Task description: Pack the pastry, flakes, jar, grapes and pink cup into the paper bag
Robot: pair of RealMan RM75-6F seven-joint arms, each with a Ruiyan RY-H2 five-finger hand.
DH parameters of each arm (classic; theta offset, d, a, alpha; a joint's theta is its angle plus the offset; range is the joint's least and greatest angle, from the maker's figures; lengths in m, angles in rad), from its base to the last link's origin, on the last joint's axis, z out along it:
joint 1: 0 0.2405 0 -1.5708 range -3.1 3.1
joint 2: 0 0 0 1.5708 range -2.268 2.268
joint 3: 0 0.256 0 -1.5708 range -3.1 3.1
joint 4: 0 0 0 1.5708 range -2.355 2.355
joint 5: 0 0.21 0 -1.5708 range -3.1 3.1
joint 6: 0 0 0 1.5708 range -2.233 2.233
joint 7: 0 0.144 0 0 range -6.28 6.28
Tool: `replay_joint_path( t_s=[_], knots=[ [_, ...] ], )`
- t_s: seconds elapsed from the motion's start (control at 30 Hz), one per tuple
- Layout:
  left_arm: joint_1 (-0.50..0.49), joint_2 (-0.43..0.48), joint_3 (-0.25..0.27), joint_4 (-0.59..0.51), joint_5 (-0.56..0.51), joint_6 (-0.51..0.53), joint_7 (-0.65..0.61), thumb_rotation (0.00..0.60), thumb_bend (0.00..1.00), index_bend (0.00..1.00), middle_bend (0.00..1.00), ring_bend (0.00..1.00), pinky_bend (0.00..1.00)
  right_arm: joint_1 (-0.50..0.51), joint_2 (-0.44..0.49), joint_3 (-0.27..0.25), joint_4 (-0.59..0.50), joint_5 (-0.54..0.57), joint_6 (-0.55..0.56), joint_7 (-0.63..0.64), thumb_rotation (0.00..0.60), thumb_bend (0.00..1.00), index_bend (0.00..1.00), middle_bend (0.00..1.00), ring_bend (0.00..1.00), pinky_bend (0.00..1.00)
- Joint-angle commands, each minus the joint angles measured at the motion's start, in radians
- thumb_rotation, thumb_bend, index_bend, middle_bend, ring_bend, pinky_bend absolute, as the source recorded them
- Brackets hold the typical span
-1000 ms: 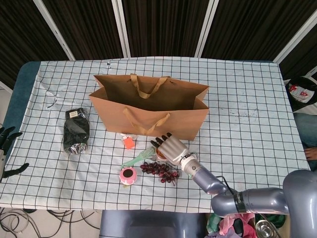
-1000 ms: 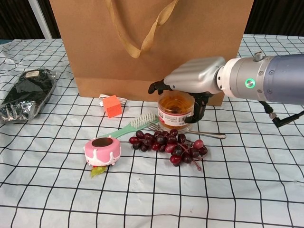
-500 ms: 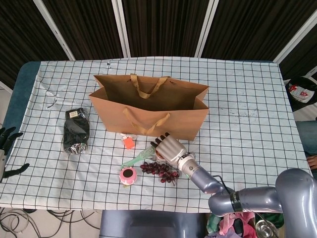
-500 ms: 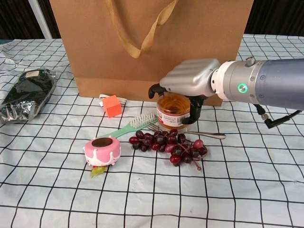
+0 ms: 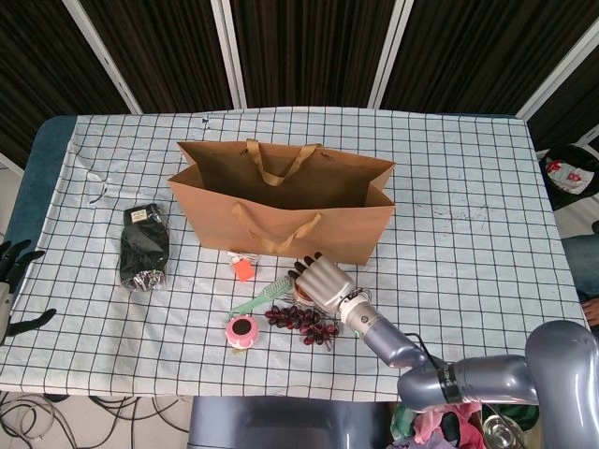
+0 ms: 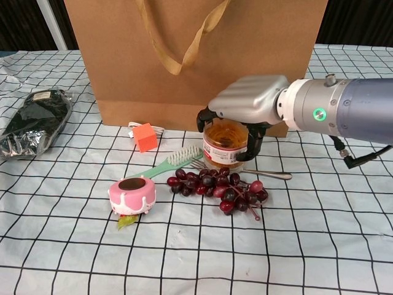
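A brown paper bag [image 5: 348,224] stands open at mid-table. Just in front of it an amber jar [image 6: 224,144] stands upright on the cloth. My right hand [image 6: 249,104] covers the jar from above, fingers down its left side and thumb against its right side, gripping it. Dark red grapes [image 6: 218,184] lie right in front of the jar. A small pink round piece with a brown top [image 6: 132,193] sits left of the grapes. A black foil packet [image 5: 145,245] lies left of the bag. My left hand [image 5: 11,267] hangs past the table's left edge, fingers spread and holding nothing.
A green brush [image 6: 169,163] lies between the pink piece and the jar. A metal fork [image 6: 270,174] sticks out to the jar's right. An orange cube [image 6: 145,136] and a white cable sit by the bag's base. The bag wall [image 6: 245,49] rises directly behind my right hand.
My right hand's fingers have drawn in against the jar's left side. The jar and the other things have stayed where they were.
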State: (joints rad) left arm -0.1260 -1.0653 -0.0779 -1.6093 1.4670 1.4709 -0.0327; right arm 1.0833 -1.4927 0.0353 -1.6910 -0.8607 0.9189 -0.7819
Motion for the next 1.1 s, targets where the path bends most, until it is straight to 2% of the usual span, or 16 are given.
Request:
replay_joint_path(
  t_s=[0.03, 0.47, 0.77, 0.9, 1.1],
  knots=[
    [0.0, -0.001, 0.0, 0.0, 0.0, 0.001, 0.001, 0.6, 0.03, 0.2, 0.08, 0.02, 0.12, -0.018, 0.026, 0.007, -0.033, -0.028, 0.026, 0.025, 0.6, 0.48, 0.28, 0.43, 0.44, 0.31],
    [0.003, -0.001, -0.002, -0.003, -0.002, 0.007, 0.006, 0.6, 0.03, 0.2, 0.08, 0.02, 0.12, -0.125, 0.206, 0.009, -0.244, -0.177, 0.151, 0.132, 0.6, 0.48, 0.29, 0.43, 0.45, 0.31],
    [0.002, -0.006, 0.003, -0.007, 0.003, 0.004, 0.022, 0.6, 0.03, 0.2, 0.08, 0.02, 0.12, -0.284, 0.432, -0.049, -0.419, -0.358, 0.309, 0.253, 0.6, 0.47, 0.29, 0.44, 0.45, 0.31],
    [0.002, -0.006, 0.006, -0.011, 0.006, 0.003, 0.029, 0.6, 0.03, 0.2, 0.08, 0.02, 0.12, -0.347, 0.521, -0.03, -0.444, -0.391, 0.396, 0.328, 0.6, 0.47, 0.29, 0.44, 0.45, 0.31],
    [0.005, -0.004, 0.003, -0.015, 0.002, 0.01, 0.028, 0.6, 0.03, 0.2, 0.08, 0.02, 0.12, -0.424, 0.638, 0.033, -0.435, -0.393, 0.524, 0.416, 0.6, 0.47, 0.29, 0.44, 0.45, 0.31]
  ],
)
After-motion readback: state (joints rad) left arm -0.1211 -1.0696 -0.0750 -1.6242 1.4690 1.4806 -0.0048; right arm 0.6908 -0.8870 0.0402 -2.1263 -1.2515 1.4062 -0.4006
